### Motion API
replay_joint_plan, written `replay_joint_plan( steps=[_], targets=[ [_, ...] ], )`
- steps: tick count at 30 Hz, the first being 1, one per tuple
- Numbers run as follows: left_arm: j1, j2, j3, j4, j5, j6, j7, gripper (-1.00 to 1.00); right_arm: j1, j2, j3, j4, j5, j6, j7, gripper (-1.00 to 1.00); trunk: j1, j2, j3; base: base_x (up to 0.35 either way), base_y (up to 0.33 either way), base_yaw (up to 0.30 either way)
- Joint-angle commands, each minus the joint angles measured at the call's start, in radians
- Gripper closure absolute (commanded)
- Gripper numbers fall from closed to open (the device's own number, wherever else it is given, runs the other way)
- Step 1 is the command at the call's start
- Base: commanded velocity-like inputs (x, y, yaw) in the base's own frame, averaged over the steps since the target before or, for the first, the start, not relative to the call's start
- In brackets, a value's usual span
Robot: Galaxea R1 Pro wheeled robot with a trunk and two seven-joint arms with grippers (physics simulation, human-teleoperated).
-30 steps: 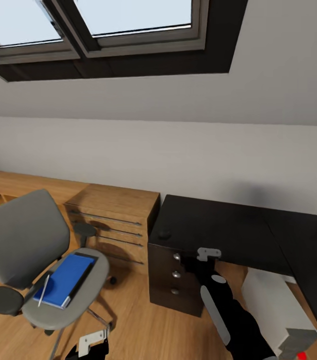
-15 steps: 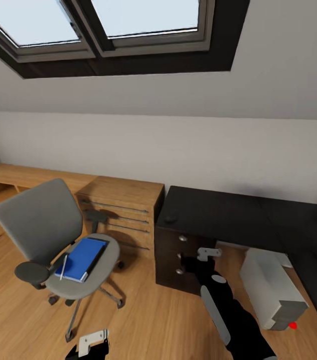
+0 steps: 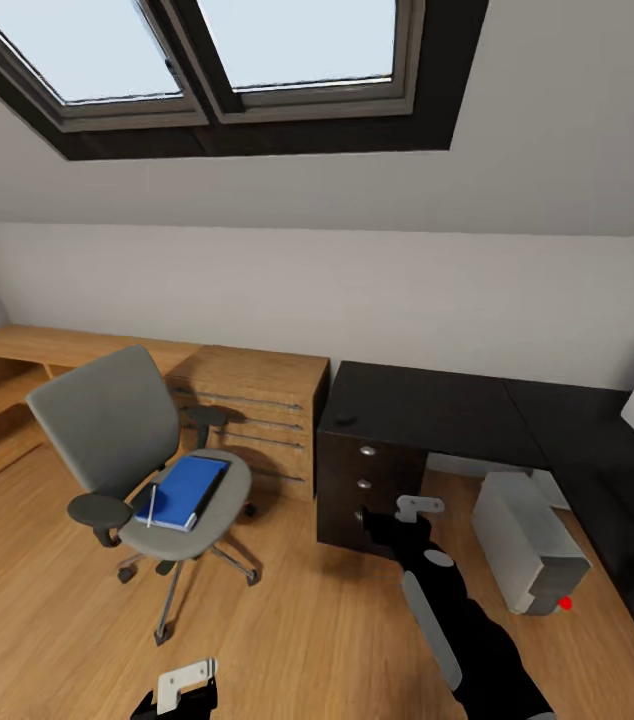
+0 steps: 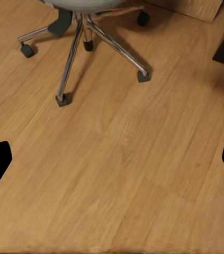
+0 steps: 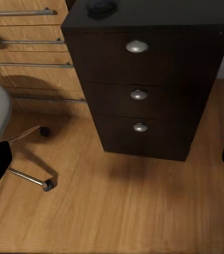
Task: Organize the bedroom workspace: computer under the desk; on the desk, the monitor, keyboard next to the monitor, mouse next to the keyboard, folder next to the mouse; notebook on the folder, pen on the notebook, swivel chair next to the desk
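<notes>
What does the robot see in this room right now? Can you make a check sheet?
Surface: black desk top holds a small dark mouse.
Job's things: blue folder and pen lie on the swivel chair seat; grey computer stands under the desk.
Clutter: nothing seen.
Grippers: left tool and right tool both open, empty, over wood floor.
Cables: nothing seen.
Surroundings: skylight, sloped ceiling, wooden shelving beside the desk.
</notes>
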Motion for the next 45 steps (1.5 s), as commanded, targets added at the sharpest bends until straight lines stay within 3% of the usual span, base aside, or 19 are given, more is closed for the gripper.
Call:
replay_joint_plan(
  steps=[1,15,45],
  targets=[
    [0.000,0.001,-0.003,-0.001,0.009,-0.001,0.007,-1.00,-0.001,0.000,0.002,-0.001,-0.011,0.003,-0.009,-1.00,0.000,-0.001,-0.001,-0.332,0.029,-0.213],
    [0.000,0.001,-0.003,-0.001,0.010,-0.001,0.007,-1.00,-0.001,-0.001,0.000,-0.002,-0.011,0.002,-0.010,-1.00,0.000,-0.001,0.003,-0.316,-0.093,-0.227],
    [0.000,0.001,-0.003,-0.001,0.008,-0.001,0.007,-1.00,-0.001,0.000,-0.001,-0.002,-0.008,-0.011,-0.032,-1.00,0.000,-0.001,0.005,-0.255,-0.052,-0.041]
  ],
)
